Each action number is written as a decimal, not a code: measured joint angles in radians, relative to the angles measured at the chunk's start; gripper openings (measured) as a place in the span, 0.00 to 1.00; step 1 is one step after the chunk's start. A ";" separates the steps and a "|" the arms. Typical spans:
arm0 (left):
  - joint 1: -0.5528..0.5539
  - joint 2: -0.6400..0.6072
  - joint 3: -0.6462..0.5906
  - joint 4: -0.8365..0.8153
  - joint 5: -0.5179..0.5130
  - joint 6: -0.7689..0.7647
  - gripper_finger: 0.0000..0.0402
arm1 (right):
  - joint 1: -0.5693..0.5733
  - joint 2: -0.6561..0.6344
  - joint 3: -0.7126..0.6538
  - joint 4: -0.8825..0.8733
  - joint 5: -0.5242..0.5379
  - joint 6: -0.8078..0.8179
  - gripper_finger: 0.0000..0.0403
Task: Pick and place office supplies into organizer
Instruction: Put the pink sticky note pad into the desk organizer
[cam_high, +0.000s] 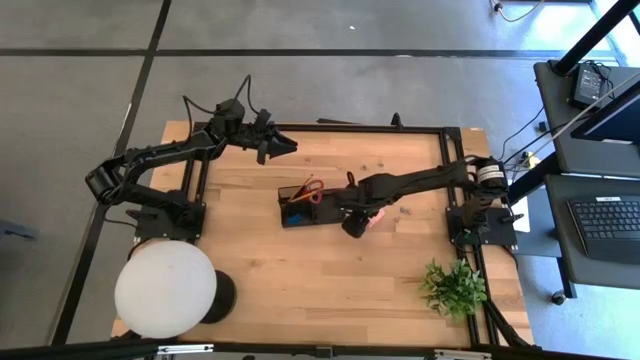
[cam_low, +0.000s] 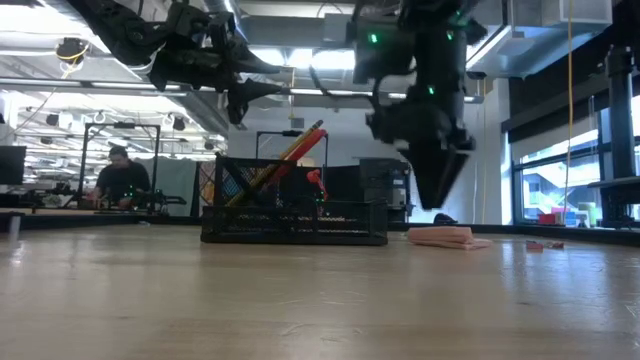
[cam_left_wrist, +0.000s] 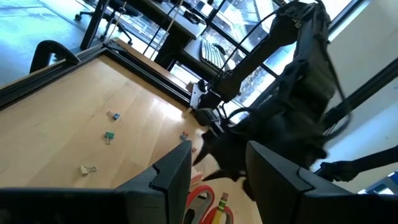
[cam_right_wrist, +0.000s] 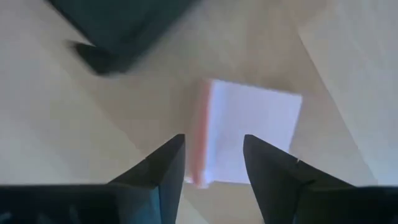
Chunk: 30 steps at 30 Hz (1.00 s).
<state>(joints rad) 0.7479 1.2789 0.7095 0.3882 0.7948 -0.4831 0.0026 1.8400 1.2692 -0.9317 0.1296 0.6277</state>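
The black organizer (cam_high: 298, 207) stands mid-table with red-handled scissors (cam_low: 317, 182) and yellowish pencils (cam_low: 285, 158) leaning up out of it. A pink sticky-note block (cam_right_wrist: 249, 134) lies flat on the table just right of the organizer, also seen as the pink block (cam_low: 445, 237) in the low view. My right gripper (cam_right_wrist: 211, 146) hangs open right above the block, fingers pointing down and clear of it. My left gripper (cam_high: 285, 147) waits open and raised near the table's far edge, left of centre, with nothing between its fingers.
Small binder clips (cam_left_wrist: 110, 135) lie scattered on the wood toward the far right. A white round lamp (cam_high: 165, 288) stands at the near left and a green plant (cam_high: 452, 288) at the near right. Bare wood lies in front of the organizer.
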 joint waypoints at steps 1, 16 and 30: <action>0.000 0.000 0.000 0.000 0.000 0.000 0.37 | -0.001 0.000 -0.017 0.000 0.001 0.014 0.41; 0.000 0.000 0.000 -0.005 0.000 0.000 0.37 | 0.000 0.003 -0.129 0.120 -0.027 0.018 0.41; 0.000 0.000 0.000 -0.004 0.000 0.000 0.37 | 0.001 0.042 -0.125 0.139 -0.041 -0.011 0.21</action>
<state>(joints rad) 0.7479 1.2789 0.7095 0.3843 0.7944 -0.4831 0.0036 1.8816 1.1446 -0.7925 0.0891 0.6167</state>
